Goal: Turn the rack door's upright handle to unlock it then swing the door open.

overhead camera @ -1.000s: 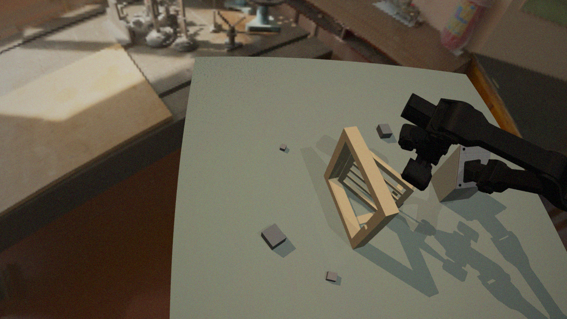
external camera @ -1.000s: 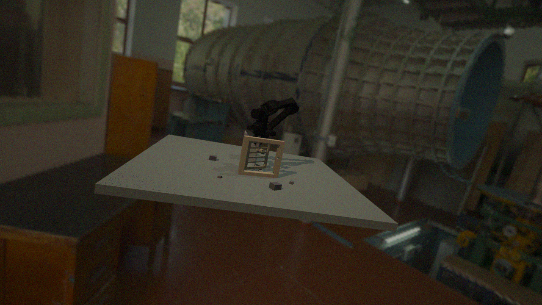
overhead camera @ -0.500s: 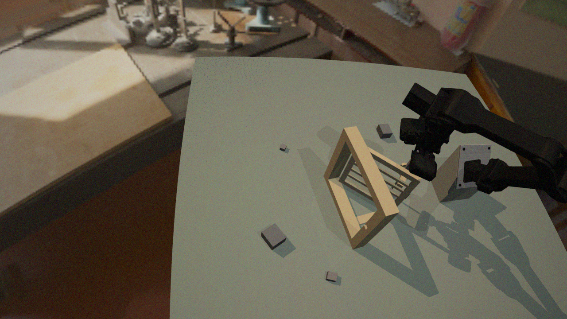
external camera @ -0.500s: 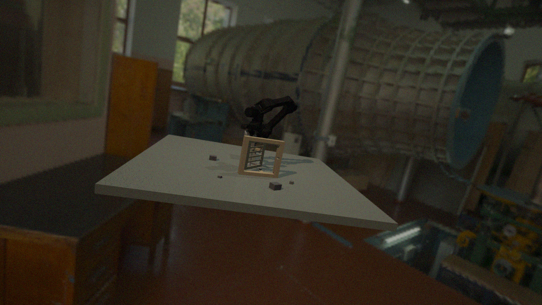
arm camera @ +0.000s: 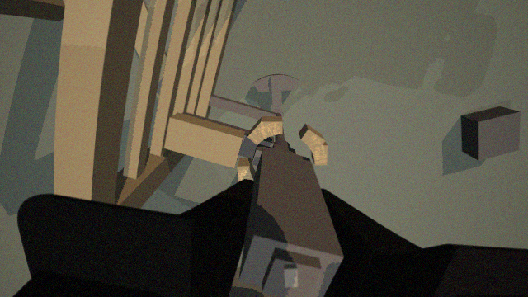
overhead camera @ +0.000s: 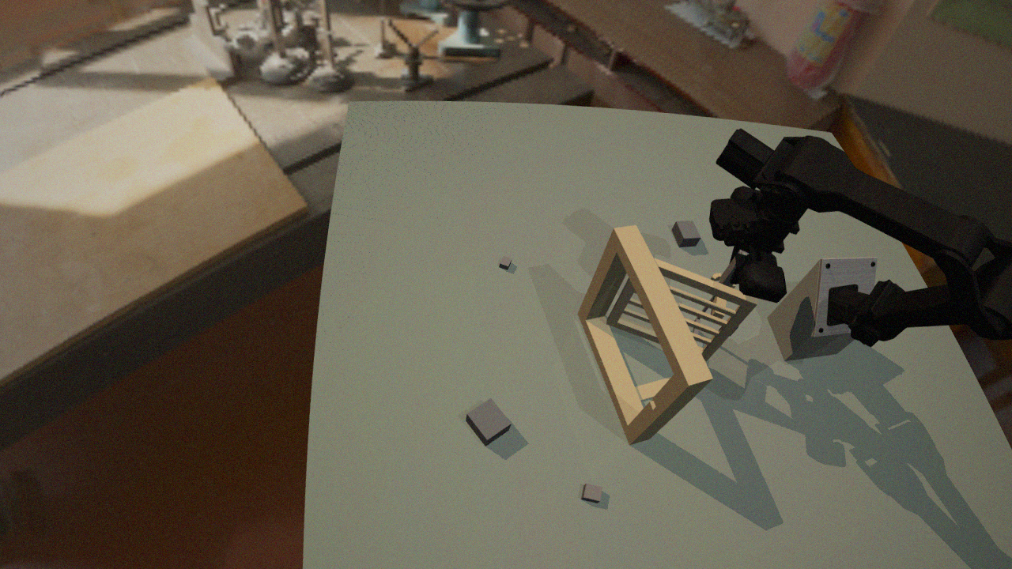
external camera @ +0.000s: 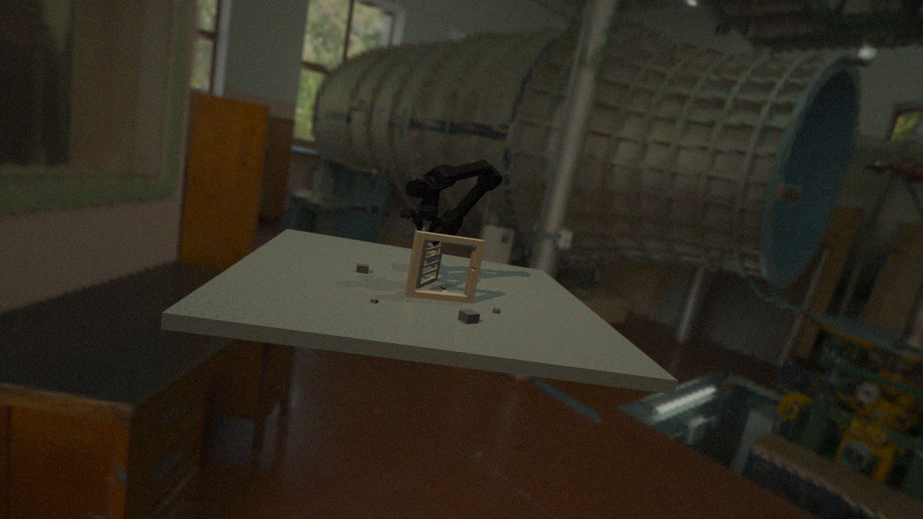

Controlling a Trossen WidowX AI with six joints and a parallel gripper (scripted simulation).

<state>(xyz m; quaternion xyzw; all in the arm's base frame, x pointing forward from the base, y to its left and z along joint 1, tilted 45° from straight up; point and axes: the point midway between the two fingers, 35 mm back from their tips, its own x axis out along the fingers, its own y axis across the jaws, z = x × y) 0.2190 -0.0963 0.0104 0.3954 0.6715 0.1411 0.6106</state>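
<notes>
My fingers (overhead camera: 758,274) (external camera: 425,216), parted narrowly, grip the upright handle (arm camera: 289,198) toward the table's (overhead camera: 424,176) (external camera: 290,290) (arm camera: 392,165) arm-side edge. Pulling off the door's (overhead camera: 700,280) (external camera: 440,258) (arm camera: 82,103) arc could make it slip; swinging wide could sweep the nearby block (overhead camera: 685,231) (external camera: 362,267) (arm camera: 499,132) away.

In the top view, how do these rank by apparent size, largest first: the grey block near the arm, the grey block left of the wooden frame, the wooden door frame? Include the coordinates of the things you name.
1. Wooden door frame (overhead camera: 654,297) (external camera: 445,296)
2. Grey block left of it (overhead camera: 488,420) (external camera: 468,316)
3. Grey block near the arm (overhead camera: 685,233) (external camera: 363,267) (arm camera: 491,132)
</notes>
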